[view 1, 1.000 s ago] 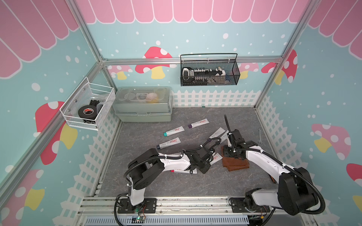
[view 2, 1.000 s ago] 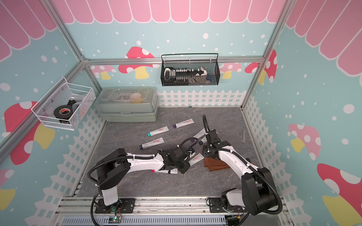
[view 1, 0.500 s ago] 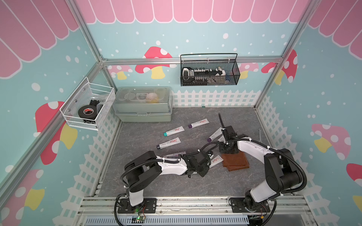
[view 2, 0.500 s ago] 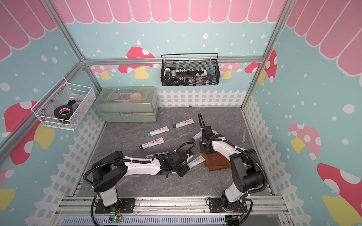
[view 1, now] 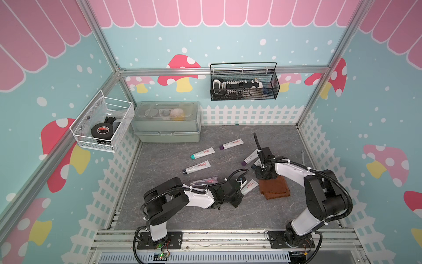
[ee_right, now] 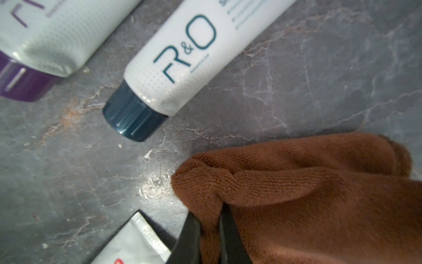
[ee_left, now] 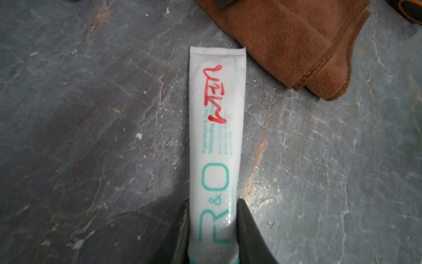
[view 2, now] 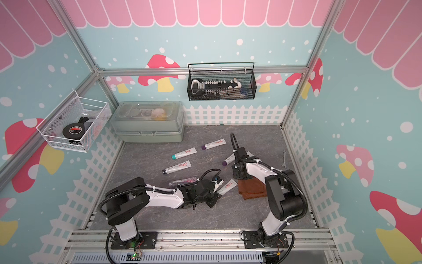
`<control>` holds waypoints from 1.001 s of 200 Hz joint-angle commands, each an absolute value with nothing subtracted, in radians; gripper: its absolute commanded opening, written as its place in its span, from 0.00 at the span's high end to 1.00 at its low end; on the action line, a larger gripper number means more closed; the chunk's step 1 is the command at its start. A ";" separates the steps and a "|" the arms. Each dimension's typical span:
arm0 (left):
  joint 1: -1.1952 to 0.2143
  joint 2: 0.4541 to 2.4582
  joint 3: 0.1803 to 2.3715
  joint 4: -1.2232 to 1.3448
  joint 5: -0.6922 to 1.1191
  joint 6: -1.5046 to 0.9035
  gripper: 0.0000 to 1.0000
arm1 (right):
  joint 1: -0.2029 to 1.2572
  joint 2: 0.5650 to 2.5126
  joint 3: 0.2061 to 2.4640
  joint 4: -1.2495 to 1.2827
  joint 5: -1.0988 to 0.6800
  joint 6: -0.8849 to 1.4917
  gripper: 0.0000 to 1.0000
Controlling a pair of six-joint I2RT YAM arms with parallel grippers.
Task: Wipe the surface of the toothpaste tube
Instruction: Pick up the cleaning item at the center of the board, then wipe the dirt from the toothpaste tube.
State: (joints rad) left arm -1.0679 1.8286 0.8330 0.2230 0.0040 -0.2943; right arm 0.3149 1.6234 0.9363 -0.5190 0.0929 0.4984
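Observation:
A white toothpaste tube (ee_left: 215,137) with teal lettering and a red scrawl lies flat on the grey floor. My left gripper (ee_left: 213,203) is shut on it near the cap end. In both top views the tube (view 1: 250,186) (view 2: 227,186) lies front of centre. Its crimped end (ee_right: 132,242) almost touches a folded brown cloth (ee_left: 296,41) (view 1: 275,188). My right gripper (ee_right: 209,212) is shut on a bunched edge of the cloth (ee_right: 296,194), at its back left corner (view 2: 242,180).
Several other tubes lie behind, one dark-capped (ee_right: 189,52) and one purple-capped (ee_right: 52,29) close to my right gripper. A clear case (view 1: 203,181) lies by the left arm. A storage box (view 1: 166,123) stands back left. A small wrench (view 1: 303,156) lies at the right.
My right gripper swung back towards the tubes, then returned to the cloth's edge and shut on it. My left gripper loosened, then closed again on the tube.

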 commanded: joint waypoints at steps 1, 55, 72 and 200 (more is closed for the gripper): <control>-1.068 1.848 0.802 0.198 0.040 -0.316 0.77 | 0.314 1.532 0.903 -0.569 0.057 0.480 0.94; -1.070 1.859 0.823 0.191 0.087 -0.301 0.78 | 0.314 1.320 0.891 -0.656 -0.084 0.459 0.96; -1.077 1.869 0.840 0.178 0.083 -0.293 0.77 | 0.316 1.309 0.873 -0.648 -0.170 0.465 0.95; -1.084 1.858 0.820 0.217 0.036 -0.301 0.75 | 0.367 1.487 0.778 -0.614 -0.088 0.489 0.95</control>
State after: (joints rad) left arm -1.0786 1.8458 0.8490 0.2356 0.0483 -0.2878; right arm 0.3573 1.4319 0.7727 -0.5285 -0.2794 0.4911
